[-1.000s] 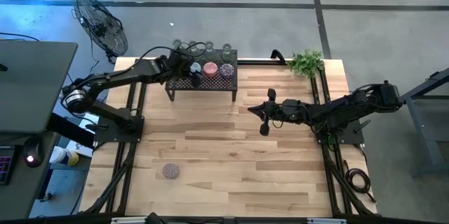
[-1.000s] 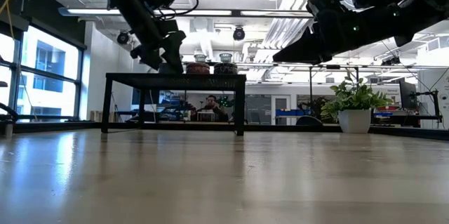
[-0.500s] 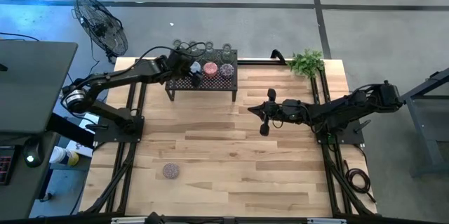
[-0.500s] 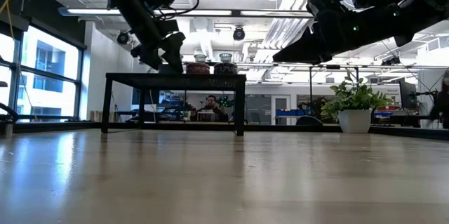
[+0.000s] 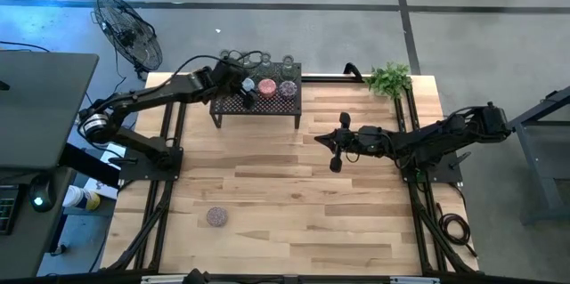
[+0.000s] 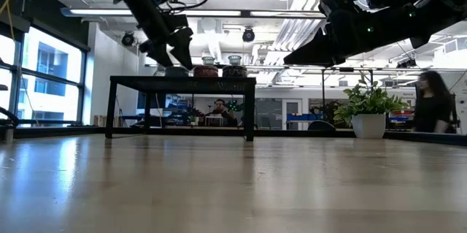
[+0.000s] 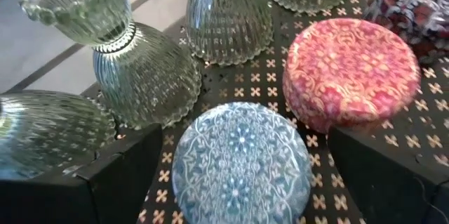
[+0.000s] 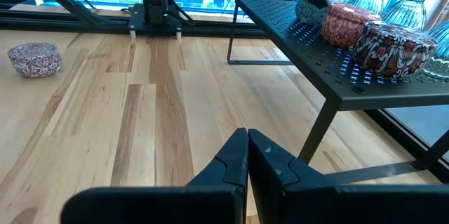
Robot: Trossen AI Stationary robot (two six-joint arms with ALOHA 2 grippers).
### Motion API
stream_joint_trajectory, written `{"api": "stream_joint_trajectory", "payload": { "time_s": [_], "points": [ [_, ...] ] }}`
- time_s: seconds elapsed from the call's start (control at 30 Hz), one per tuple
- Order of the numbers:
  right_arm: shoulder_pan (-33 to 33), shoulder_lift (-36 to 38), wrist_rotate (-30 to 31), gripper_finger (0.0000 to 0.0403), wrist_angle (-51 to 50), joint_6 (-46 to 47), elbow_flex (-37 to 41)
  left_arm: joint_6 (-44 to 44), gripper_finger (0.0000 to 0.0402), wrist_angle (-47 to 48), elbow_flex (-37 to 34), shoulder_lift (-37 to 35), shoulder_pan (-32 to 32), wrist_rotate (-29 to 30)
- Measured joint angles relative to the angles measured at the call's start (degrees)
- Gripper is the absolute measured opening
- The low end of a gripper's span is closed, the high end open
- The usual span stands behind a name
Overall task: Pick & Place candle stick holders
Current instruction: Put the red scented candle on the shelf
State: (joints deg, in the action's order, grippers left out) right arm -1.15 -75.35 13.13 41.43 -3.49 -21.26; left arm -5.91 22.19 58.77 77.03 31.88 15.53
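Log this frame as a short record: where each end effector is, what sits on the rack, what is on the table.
left end effector: open, over the rack, fingers either side of the blue cup
right end effector: shut, above bare table, near the middle
rack: black mesh, at the table's far edge
on rack: blue cup, pink cup, dark patterned cup, several clear ribbed cups
on table: one patterned cup at the near left; potted plant at the far right

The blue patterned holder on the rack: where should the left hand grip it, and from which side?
Probably from above, fingers closing across the round side wall of the blue holder. It sits low and flat-topped between them on the mesh rack; the pink holder crowds one side.
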Motion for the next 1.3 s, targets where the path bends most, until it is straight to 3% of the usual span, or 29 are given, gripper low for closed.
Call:
{"api": "stream_joint_trajectory", "payload": {
  "time_s": [0.23,0.47,0.57,0.67,0.77,0.83,1.0,1.1,1.3],
  "points": [
    [0.00,0.00,0.00,0.0002,0.00,-0.06,0.00,2.77,0.0386,15.26,8.14,0.00,-0.02,-2.13],
    [0.00,0.00,0.00,0.0002,0.00,-0.12,0.00,2.80,0.0358,24.35,10.63,-0.04,-0.76,-16.31],
    [0.00,0.00,0.00,0.0002,0.00,-0.06,0.00,-0.08,0.0340,27.38,10.61,0.09,-4.53,-9.63],
    [0.02,0.00,0.00,0.0001,0.00,-0.04,0.00,-2.37,0.0285,28.45,10.55,-1.20,-11.21,1.02],
    [0.02,0.00,-0.02,0.0002,0.00,-0.01,0.00,-2.91,0.0201,28.14,10.66,-3.13,-20.01,8.40],
    [0.02,0.00,-0.01,0.0002,0.00,0.69,0.00,-3.20,0.0142,28.20,10.63,-3.39,-24.39,8.86],
    [0.45,0.00,0.01,0.0001,0.00,2.41,0.00,-6.44,0.0026,27.31,10.63,-2.10,-28.44,1.44],
    [0.98,0.00,0.00,0.0002,0.00,1.70,0.00,-9.05,0.0007,28.31,10.43,-0.30,-30.40,-1.54],
    [1.32,0.00,-0.01,0.0001,-0.02,1.53,0.00,-17.30,0.0003,27.07,6.13,-0.21,-40.95,-0.60]
  ]
}}
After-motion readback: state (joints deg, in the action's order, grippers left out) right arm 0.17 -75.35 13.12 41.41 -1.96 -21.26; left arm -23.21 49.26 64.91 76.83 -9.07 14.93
